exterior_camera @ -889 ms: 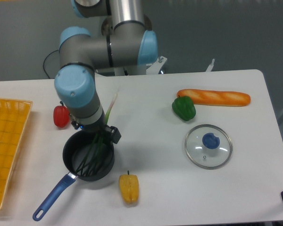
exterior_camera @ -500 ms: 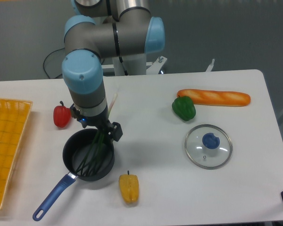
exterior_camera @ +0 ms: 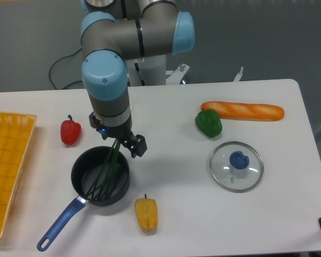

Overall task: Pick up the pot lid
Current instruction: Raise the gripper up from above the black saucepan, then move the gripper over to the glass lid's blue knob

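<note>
The pot lid (exterior_camera: 222, 169) lies on the right part of the table, a clear glass disc with a metal rim and a round blue knob (exterior_camera: 239, 160). My gripper (exterior_camera: 117, 134) hangs well to the left of it, above the back edge of a black pan (exterior_camera: 75, 179). Its dark fingers stand apart, so it looks open, and nothing is seen held. The arm hides part of the table behind the pan.
Green leek-like stalks rest in the pan, whose blue handle points front left. A yellow vegetable (exterior_camera: 146, 214) lies in front, a red pepper (exterior_camera: 70, 132) at left, a green pepper (exterior_camera: 208, 123) and a baguette (exterior_camera: 242, 111) behind the lid. An orange crate (exterior_camera: 10, 160) stands far left.
My gripper has shifted to the right and slightly toward the back, uncovering more around the red pepper. The lid, pan and vegetables have stayed put.
</note>
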Controlling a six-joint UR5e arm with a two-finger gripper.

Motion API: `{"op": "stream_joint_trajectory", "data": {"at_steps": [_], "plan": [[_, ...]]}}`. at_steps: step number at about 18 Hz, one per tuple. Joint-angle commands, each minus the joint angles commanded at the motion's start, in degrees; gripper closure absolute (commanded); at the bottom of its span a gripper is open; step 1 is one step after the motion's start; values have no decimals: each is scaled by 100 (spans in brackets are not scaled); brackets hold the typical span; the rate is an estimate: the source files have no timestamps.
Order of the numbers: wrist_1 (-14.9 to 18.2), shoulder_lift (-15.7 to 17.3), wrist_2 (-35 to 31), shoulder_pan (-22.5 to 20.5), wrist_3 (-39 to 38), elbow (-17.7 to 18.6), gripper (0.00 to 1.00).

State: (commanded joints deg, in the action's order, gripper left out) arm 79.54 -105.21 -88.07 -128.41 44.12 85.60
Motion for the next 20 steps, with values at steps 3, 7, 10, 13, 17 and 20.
{"op": "stream_joint_trajectory", "data": {"at_steps": [3,7,10,13,17,20], "plan": [[-26,-26,18,61,131,9,0],[-9,-17,17,106,193,88,0],[-70,-17,-17,106,237,27,0],[-53,-35,-517,193,447,70,0],[-88,-44,-562,273,554,132,0],[-289,-35,-554,282,554,202,0]]}}
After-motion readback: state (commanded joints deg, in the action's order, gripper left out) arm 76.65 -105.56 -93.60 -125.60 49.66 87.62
